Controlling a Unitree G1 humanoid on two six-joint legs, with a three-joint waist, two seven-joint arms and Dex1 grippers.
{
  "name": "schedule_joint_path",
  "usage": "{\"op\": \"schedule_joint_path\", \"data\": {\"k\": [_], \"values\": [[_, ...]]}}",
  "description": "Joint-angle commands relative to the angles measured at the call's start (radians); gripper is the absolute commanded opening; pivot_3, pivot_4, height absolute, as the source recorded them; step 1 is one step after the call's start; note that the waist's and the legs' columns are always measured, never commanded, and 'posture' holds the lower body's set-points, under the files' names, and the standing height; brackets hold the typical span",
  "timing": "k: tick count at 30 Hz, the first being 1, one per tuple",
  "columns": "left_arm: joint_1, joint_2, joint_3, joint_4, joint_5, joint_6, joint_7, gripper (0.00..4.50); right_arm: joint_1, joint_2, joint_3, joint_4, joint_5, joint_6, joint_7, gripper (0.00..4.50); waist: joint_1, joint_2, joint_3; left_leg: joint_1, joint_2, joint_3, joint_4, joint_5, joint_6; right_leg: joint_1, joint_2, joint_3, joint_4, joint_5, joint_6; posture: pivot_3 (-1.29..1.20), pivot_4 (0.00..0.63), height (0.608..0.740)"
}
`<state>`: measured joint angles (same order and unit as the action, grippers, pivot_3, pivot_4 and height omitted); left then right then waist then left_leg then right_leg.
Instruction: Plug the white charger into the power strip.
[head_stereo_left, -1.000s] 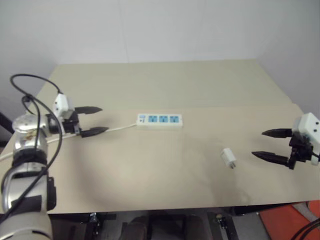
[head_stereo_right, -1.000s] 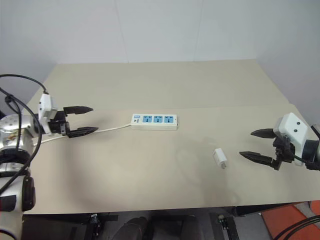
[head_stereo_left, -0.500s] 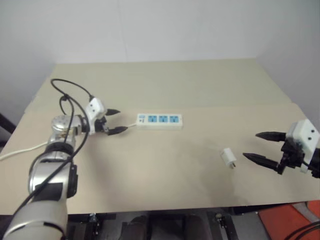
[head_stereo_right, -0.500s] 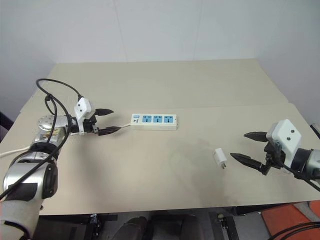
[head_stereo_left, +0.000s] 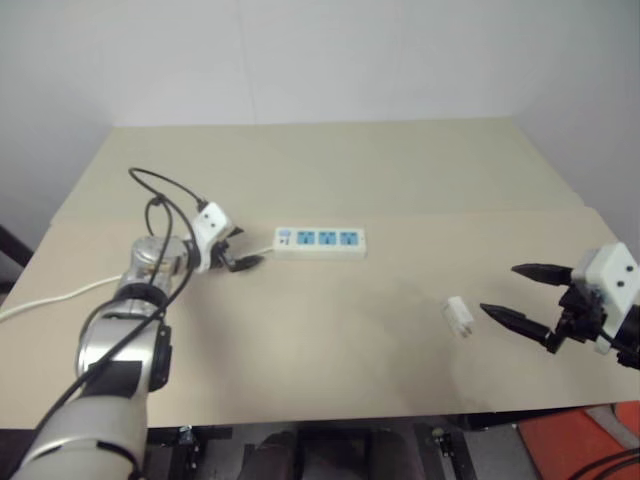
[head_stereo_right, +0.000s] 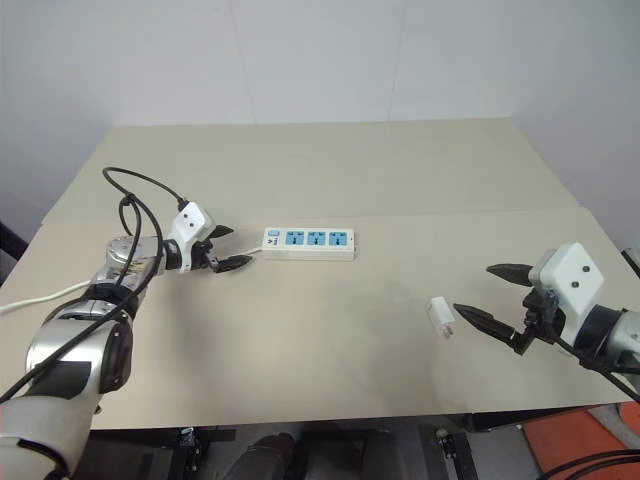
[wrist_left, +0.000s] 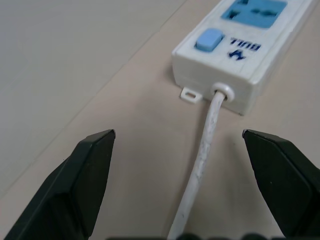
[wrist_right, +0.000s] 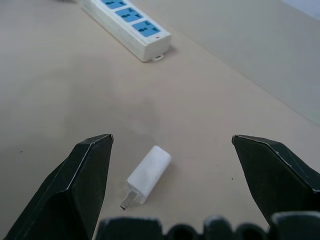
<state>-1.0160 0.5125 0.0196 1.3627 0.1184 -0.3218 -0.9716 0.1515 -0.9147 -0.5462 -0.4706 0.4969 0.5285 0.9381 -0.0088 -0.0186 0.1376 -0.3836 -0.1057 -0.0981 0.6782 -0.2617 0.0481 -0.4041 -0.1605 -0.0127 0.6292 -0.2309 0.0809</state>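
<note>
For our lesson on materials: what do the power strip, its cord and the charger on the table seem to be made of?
Power strip: probably hard moulded plastic, glossy white with blue socket faces.
Cord: seemingly a flexible white rubbery or plastic sheath, matte, gently curving.
White charger: likely smooth white plastic with rounded edges; its short prongs look like metal.
</note>
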Motion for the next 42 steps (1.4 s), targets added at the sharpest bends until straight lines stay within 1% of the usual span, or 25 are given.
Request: {"op": "schedule_joint_path", "data": {"k": [1, 4, 7, 11, 12, 13, 15, 18, 20, 25, 30, 34, 37, 39, 42], "values": [[-0.003, -0.001, -0.006, 0.000, 0.033, 0.020, 0.062, 4.47, 0.005, 0.000, -0.052, -0.036, 0.026, 0.014, -0.016, 4.50, 0.001, 0.000, 0.000, 0.000, 0.000, 0.000, 0.000, 0.000, 0.000, 0.000, 0.000, 0.000, 0.000, 0.000, 0.000, 0.00, 0.150, 0.740], [-0.002, -0.009, 0.000, 0.002, 0.039, 0.045, 0.049, 4.47, 0.008, 0.005, -0.052, -0.046, 0.030, 0.027, -0.030, 4.50, 0.000, 0.000, 0.000, 0.001, 0.000, 0.000, 0.000, 0.000, 0.000, 0.000, 0.000, 0.000, 0.000, 0.000, 0.000, 0.00, 0.150, 0.740], [-0.001, -0.018, 0.004, 0.003, 0.044, 0.061, 0.057, 3.88, 0.011, 0.009, -0.053, -0.056, 0.035, 0.040, -0.043, 4.50, 0.001, 0.000, 0.000, 0.002, 0.000, 0.000, 0.000, 0.000, 0.000, 0.001, 0.000, 0.000, 0.000, 0.000, 0.000, 0.00, 0.150, 0.740], [0.001, -0.028, 0.009, 0.004, 0.042, 0.090, 0.038, 2.63, 0.017, 0.013, -0.048, -0.068, 0.041, 0.053, -0.061, 4.50, 0.003, 0.000, 0.000, 0.004, 0.000, 0.000, 0.000, 0.000, 0.001, 0.002, 0.000, 0.001, -0.001, 0.000, 0.000, 0.00, 0.150, 0.740], [0.002, -0.029, 0.009, 0.004, 0.044, 0.095, 0.036, 2.38, 0.018, 0.014, -0.047, -0.071, 0.043, 0.055, -0.065, 4.50, 0.003, 0.000, 0.000, 0.004, 0.000, 0.000, 0.000, 0.000, 0.001, 0.002, 0.000, 0.001, -0.001, 0.000, 0.000, 0.00, 0.150, 0.740], [0.004, -0.030, 0.010, 0.004, 0.044, 0.099, 0.035, 1.98, 0.016, 0.015, -0.045, -0.073, 0.045, 0.058, -0.070, 4.50, 0.003, 0.000, 0.000, 0.005, 0.000, 0.000, 0.000, 0.000, 0.001, 0.002, 0.000, 0.001, -0.001, 0.000, 0.000, 0.00, 0.150, 0.740], [0.009, -0.032, 0.010, 0.004, 0.045, 0.109, 0.033, 1.40, 0.013, 0.016, -0.040, -0.076, 0.048, 0.061, -0.081, 4.50, 0.002, 0.000, 0.000, 0.006, 0.000, 0.000, 0.000, 0.000, 0.000, 0.002, 0.000, 0.001, -0.001, 0.000, 0.000, 0.00, 0.150, 0.740], [0.013, -0.030, 0.006, 0.004, 0.052, 0.113, 0.033, 0.40, 0.005, 0.015, -0.035, -0.080, 0.054, 0.068, -0.093, 4.50, 0.001, 0.000, 0.000, 0.006, 0.001, 0.000, 0.000, 0.000, 0.000, 0.003, 0.000, 0.001, 0.000, 0.000, 0.000, 0.00, 0.150, 0.740], [0.015, -0.028, 0.014, 0.003, 0.046, 0.116, 0.017, 0.02, 0.000, 0.017, -0.028, -0.082, 0.053, 0.070, -0.099, 4.50, 0.000, 0.000, 0.000, 0.006, 0.001, 0.000, 0.000, 0.000, 0.000, 0.003, 0.000, 0.001, 0.000, 0.000, 0.000, 0.00, 0.150, 0.740], [0.014, -0.019, 0.019, -0.003, 0.046, 0.102, -0.014, 0.02, -0.007, 0.021, -0.012, -0.082, 0.052, 0.071, -0.110, 4.50, -0.002, 0.000, 0.000, 0.006, 0.001, 0.000, 0.000, 0.000, 0.000, 0.002, 0.000, 0.001, 0.000, 0.000, 0.000, 0.00, 0.150, 0.740], [0.007, -0.002, 0.024, -0.028, 0.015, 0.019, -0.203, 0.02, -0.014, 0.031, 0.007, -0.076, 0.047, 0.062, -0.121, 4.50, -0.003, 0.000, 0.000, 0.005, 0.000, 0.000, 0.000, 0.000, 0.000, 0.002, 0.000, 0.001, 0.000, 0.000, 0.000, 0.00, 0.150, 0.740], [0.013, 0.008, 0.027, -0.062, -0.007, -0.049, -0.324, 0.02, -0.030, 0.049, 0.037, -0.068, 0.041, 0.055, -0.135, 4.50, -0.001, -0.001, 0.000, 0.003, 0.000, 0.000, 0.000, 0.000, 0.000, 0.000, 0.000, 0.001, 0.000, 0.000, 0.000, 0.00, 0.150, 0.740], [0.036, 0.009, 0.042, -0.106, -0.043, -0.069, -0.375, 0.02, -0.042, 0.063, 0.062, -0.069, 0.036, 0.050, -0.146, 4.50, 0.002, -0.001, 0.000, 0.002, 0.000, 0.000, 0.000, 0.000, 0.000, 0.000, 0.000, 0.000, 0.000, 0.000, 0.000, 0.00, 0.150, 0.740], [0.059, 0.016, 0.042, -0.147, -0.065, -0.043, -0.406, 0.02, -0.047, 0.073, 0.080, -0.066, 0.029, 0.043, -0.153, 4.50, 0.003, 0.000, 0.000, 0.001, 0.000, 0.000, 0.000, 0.000, 0.000, 0.000, 0.000, 0.000, 0.000, 0.000, 0.000, 0.00, 0.150, 0.740], [0.119, 0.024, 0.040, -0.241, -0.088, 0.019, -0.377, 0.02, -0.052, 0.087, 0.105, -0.055, 0.017, 0.026, -0.159, 4.50, 0.002, 0.000, 0.000, 0.001, 0.000, -0.001, 0.000, 0.000, 0.000, 0.000, 0.000, 0.000, 0.001, 0.000, 0.000, 0.00, 0.150, 0.740]]}}
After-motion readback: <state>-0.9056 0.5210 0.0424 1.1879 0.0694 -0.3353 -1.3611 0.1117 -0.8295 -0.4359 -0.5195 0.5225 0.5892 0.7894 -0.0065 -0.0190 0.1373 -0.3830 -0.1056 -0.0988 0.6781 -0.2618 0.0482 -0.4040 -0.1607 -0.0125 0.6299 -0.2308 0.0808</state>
